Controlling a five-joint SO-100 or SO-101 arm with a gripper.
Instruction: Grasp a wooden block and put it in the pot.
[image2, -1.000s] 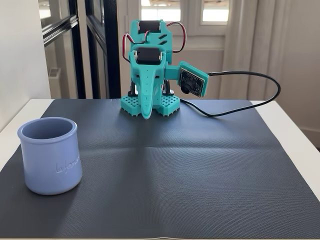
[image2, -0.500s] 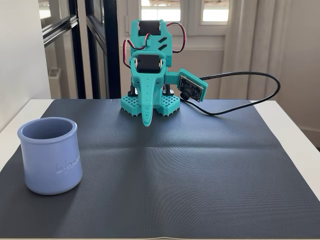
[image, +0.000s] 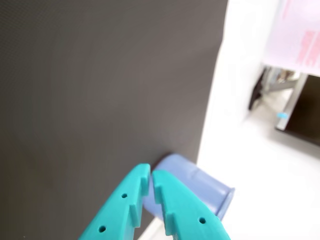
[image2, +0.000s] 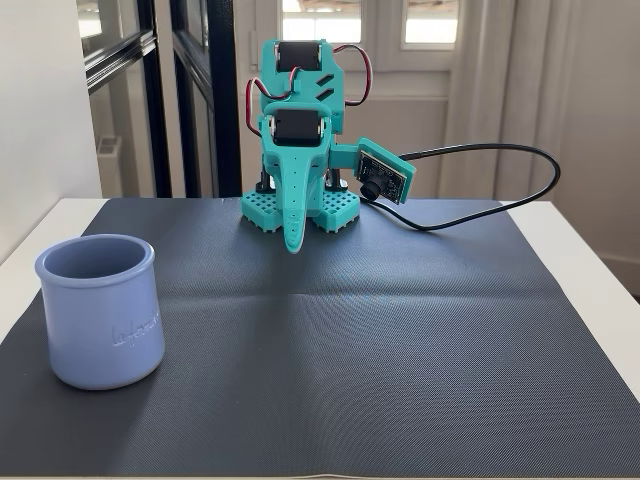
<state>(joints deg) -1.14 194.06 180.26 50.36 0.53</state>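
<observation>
Gripper (image: 151, 176) clenched, jaws nearly touching with just a thin slit, nothing between them; in the fixed view it (image2: 291, 245) points down at the mat's (image2: 400, 340) far edge, arm folded close over its base. Wrist camera board (image2: 381, 174) sticks out to the right of the gripper in the fixed view, black cable (image2: 520, 185) looping off past the far right corner. Pot (image2: 98, 310) stands upright, empty as far as visible, at the mat's left edge toward the near corner; wrist view shows it (image: 200, 190) just behind the fingertips at the mat edge. Block not visible in either view, so its place can't be told, and the mat looks bare. Risk: with no block in sight the arm may reach blind, close on nothing, or sweep into the pot and tip it; the cable could also snag when the arm extends.
</observation>
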